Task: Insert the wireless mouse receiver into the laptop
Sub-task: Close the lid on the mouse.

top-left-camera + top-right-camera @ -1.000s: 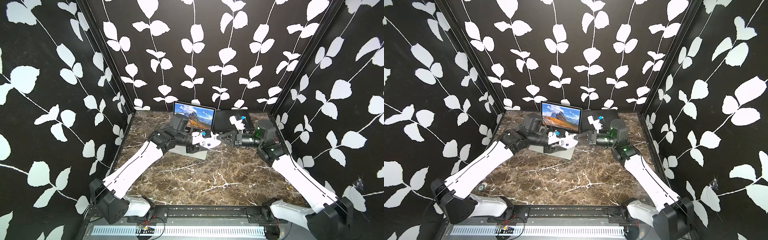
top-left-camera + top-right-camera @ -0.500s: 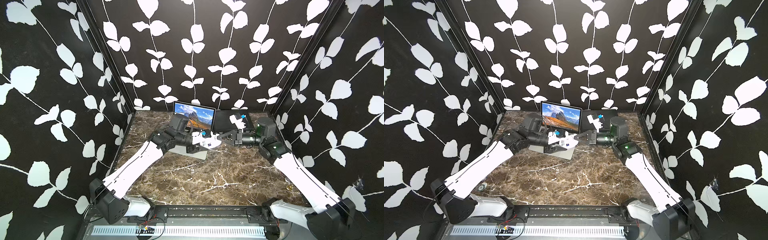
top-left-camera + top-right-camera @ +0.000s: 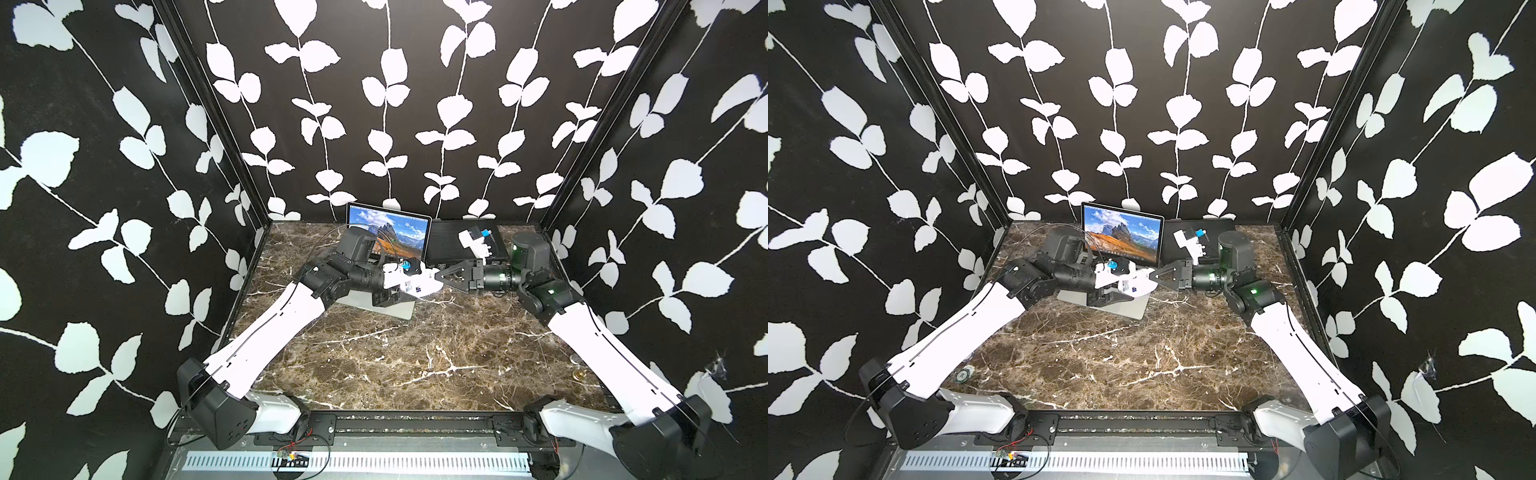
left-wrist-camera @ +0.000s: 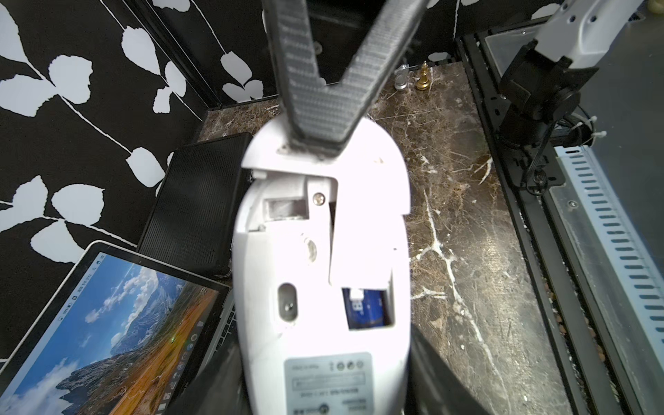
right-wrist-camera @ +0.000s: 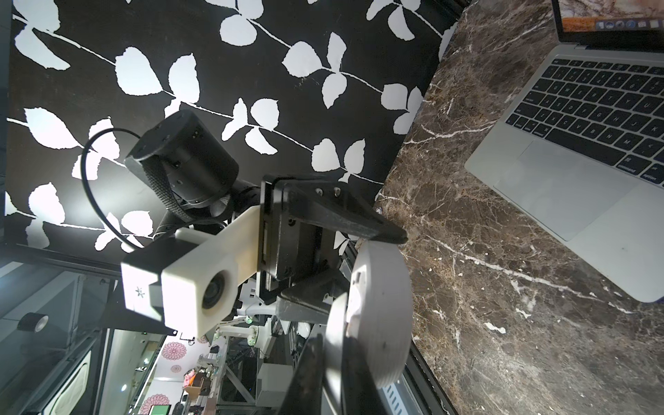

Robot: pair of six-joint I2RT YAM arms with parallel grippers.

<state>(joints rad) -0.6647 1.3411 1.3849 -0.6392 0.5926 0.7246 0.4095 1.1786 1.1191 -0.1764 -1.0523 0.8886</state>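
My left gripper (image 4: 323,391) is shut on the white wireless mouse (image 4: 316,258), held in the air with its underside facing the left wrist view. It hangs over the laptop's front corner in both top views (image 3: 422,286) (image 3: 1138,284). My right gripper (image 3: 441,277) (image 4: 312,147) reaches in from the right, pinched on the front edge of the mouse's thin white cover (image 5: 337,323). A grey rectangular recess (image 4: 285,209) and a blue battery (image 4: 366,309) show in the underside. I cannot make out the receiver. The silver laptop (image 3: 388,230) (image 5: 575,151) stands open at the back.
A flat black ribbed case (image 3: 453,249) (image 4: 194,204) lies right of the laptop against the back wall. Small gold (image 4: 424,77) and silver (image 4: 401,77) pieces sit near the table's right front corner. Patterned walls close in three sides.
The right arm's wrist has shifted slightly while its fingertips stay at the mouse's front end. The left arm and the mouse have held still.
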